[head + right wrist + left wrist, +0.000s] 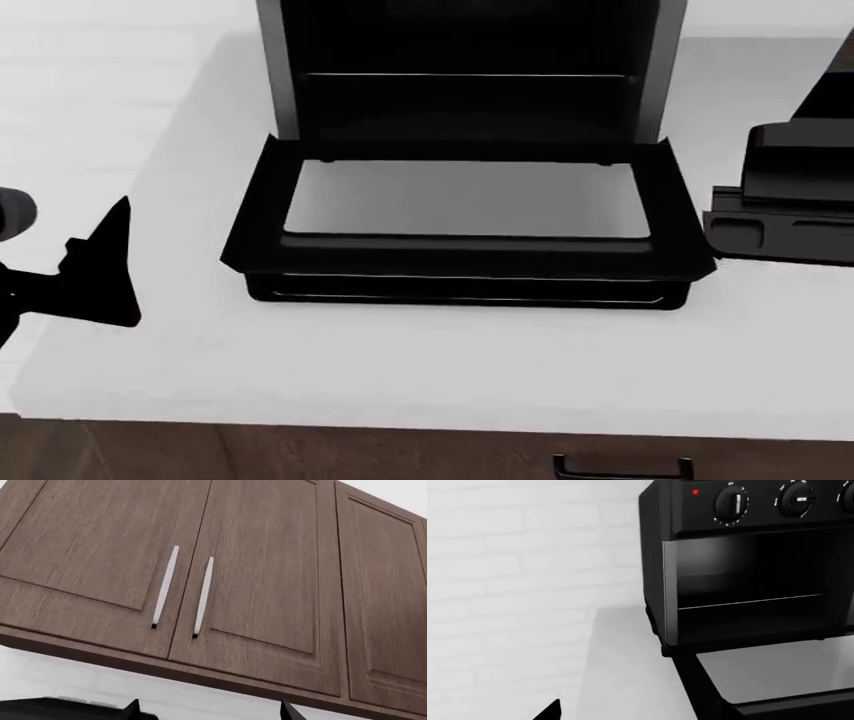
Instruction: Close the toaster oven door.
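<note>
The toaster oven stands at the back of the white counter, its dark cavity with a wire rack facing me. The toaster oven door is open and lies flat on the counter, with its bar handle along the near edge. In the left wrist view the oven, its knobs and the lowered door show. My left gripper hovers left of the door, apart from it, and is open and empty. Both fingertips show. My right gripper is open and empty, pointing up at cabinets.
My right arm is right of the door. A white brick wall is behind the counter. A drawer handle shows below the counter's front edge. Brown wall cabinets with silver handles hang above.
</note>
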Tool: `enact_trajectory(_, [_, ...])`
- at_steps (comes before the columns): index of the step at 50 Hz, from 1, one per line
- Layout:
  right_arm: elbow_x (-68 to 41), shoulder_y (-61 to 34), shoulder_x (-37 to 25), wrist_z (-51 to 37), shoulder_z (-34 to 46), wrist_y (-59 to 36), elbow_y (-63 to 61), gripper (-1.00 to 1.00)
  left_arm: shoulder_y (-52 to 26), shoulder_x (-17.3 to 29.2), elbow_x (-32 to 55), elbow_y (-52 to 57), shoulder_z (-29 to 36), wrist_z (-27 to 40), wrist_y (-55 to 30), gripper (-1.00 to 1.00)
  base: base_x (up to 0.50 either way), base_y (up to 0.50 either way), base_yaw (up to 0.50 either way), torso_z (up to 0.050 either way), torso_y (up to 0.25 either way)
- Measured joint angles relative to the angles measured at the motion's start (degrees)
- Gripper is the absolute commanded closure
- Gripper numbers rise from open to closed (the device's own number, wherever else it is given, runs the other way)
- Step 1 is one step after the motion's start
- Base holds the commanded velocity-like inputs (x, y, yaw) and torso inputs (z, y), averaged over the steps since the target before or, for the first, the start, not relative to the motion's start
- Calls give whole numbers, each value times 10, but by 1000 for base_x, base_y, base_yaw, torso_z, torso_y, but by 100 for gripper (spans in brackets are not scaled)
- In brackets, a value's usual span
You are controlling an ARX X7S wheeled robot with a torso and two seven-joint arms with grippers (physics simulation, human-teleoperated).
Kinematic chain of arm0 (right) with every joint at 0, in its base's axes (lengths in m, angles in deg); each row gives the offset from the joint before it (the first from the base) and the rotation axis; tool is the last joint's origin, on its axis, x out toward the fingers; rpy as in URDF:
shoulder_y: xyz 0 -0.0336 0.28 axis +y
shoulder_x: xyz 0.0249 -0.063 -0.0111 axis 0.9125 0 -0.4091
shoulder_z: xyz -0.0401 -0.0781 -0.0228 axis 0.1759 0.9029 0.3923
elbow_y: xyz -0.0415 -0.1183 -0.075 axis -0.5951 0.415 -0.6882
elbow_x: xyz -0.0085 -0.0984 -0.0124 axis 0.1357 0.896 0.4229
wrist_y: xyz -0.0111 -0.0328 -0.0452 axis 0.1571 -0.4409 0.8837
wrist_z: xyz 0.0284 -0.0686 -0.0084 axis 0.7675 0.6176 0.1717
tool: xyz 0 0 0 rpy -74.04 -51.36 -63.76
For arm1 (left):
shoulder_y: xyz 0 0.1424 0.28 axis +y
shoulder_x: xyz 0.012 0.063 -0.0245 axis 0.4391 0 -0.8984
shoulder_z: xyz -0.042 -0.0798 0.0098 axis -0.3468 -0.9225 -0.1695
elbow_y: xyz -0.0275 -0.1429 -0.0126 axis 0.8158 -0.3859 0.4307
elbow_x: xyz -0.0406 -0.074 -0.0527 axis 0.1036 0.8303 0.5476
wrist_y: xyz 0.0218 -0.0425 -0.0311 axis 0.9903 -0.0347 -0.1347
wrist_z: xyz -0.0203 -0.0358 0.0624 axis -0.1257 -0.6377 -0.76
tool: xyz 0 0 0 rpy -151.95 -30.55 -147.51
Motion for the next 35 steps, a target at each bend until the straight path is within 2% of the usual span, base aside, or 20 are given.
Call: enact_trajectory(35, [-7,-11,-21,-17,28,20,3,-100,5,3,7,-5,1,-3,20,-100,255,0,0,0,0])
